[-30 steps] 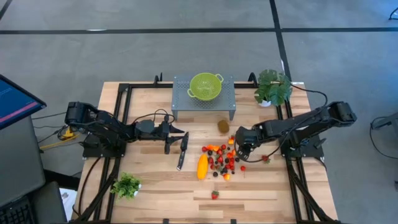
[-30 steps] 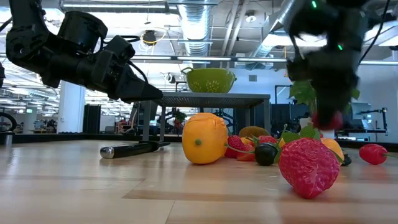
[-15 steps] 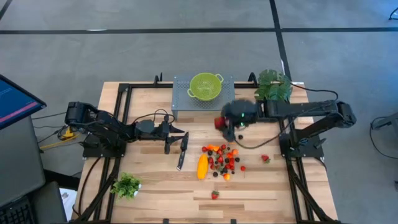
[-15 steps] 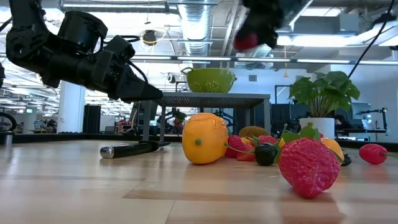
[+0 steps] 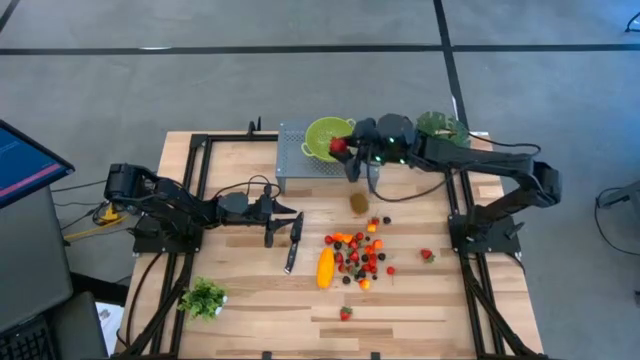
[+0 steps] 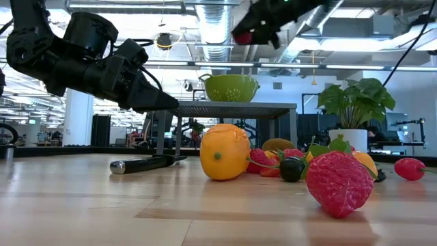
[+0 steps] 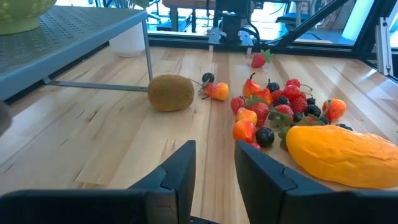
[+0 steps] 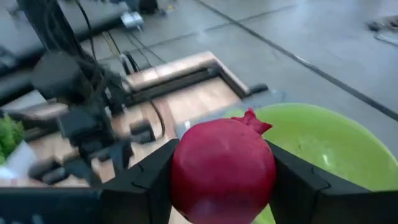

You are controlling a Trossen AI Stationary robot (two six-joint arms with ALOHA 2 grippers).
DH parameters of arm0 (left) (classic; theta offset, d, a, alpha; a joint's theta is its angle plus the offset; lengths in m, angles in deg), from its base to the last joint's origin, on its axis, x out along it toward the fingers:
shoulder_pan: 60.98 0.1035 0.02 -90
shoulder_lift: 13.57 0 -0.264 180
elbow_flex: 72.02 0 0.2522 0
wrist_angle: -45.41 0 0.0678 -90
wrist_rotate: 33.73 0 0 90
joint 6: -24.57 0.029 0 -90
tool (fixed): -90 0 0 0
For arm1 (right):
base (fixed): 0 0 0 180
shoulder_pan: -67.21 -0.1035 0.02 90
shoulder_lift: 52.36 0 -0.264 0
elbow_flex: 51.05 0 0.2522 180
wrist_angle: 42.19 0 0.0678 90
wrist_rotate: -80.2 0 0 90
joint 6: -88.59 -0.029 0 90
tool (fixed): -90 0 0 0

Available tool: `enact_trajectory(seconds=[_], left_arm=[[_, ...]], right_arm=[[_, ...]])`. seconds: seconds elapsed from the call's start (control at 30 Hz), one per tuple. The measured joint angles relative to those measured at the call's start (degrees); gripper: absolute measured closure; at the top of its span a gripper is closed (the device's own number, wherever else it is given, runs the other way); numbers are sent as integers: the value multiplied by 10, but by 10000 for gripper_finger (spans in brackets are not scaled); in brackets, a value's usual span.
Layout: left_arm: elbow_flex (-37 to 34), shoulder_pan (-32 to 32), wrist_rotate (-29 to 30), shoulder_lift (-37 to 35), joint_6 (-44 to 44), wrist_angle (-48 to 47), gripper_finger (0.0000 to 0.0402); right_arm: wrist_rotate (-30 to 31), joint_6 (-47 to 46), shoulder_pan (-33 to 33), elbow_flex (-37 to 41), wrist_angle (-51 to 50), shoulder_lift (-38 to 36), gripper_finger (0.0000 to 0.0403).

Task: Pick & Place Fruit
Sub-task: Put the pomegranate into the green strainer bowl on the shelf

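My right gripper [image 5: 343, 150] is shut on a round red fruit with a small crown [image 8: 222, 169], held high over the right rim of the green bowl [image 5: 326, 137]. The bowl stands on a grey perforated stand [image 5: 300, 165]. The other fruit lies on the table in a heap [image 5: 360, 255], with a long yellow-orange fruit [image 5: 325, 267] and a brown kiwi [image 5: 359, 202] beside it. My left gripper [image 7: 214, 174] hovers low at the table's left, open with nothing between its fingers, next to a black-handled knife [image 5: 292, 245]. My right gripper pinches the red fruit by its two opposite sides [image 8: 177, 177] between the two fingers [image 8: 297, 183]. The fingers come nearly level from the table's right, tipped slightly down. The fruit is lifted clear, its crown [image 8: 252, 119] pointing away from the wrist, above the bowl's rim.
A potted plant [image 5: 440, 135] stands at the far right, close behind my right arm. A smaller plant [image 5: 203, 297] sits near the front left. Lone strawberries lie at the front [image 5: 345, 313] and at the right [image 5: 427, 255]. Black frame rails run along both sides.
My right gripper has risen from the fruit heap with the red fruit, lifting it clear of the table. It has swung toward the far edge and the left, up to the green bowl. It has tipped from pointing steeply down to nearly level.
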Motion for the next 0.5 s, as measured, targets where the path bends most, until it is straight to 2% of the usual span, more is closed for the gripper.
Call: enact_trajectory(seconds=[0.13, 0.33, 0.5], left_arm=[[0, 1, 1, 0, 0, -2, 296], [0, 2, 3, 0, 0, -3, 296], [0, 4, 4, 0, 0, -4, 296]], right_arm=[[-29, 0, 30, 0, 48, 46, 201], [-28, -2, 68, -22, 41, 79, 206], [-29, -2, 74, -32, 26, 111, 205]])
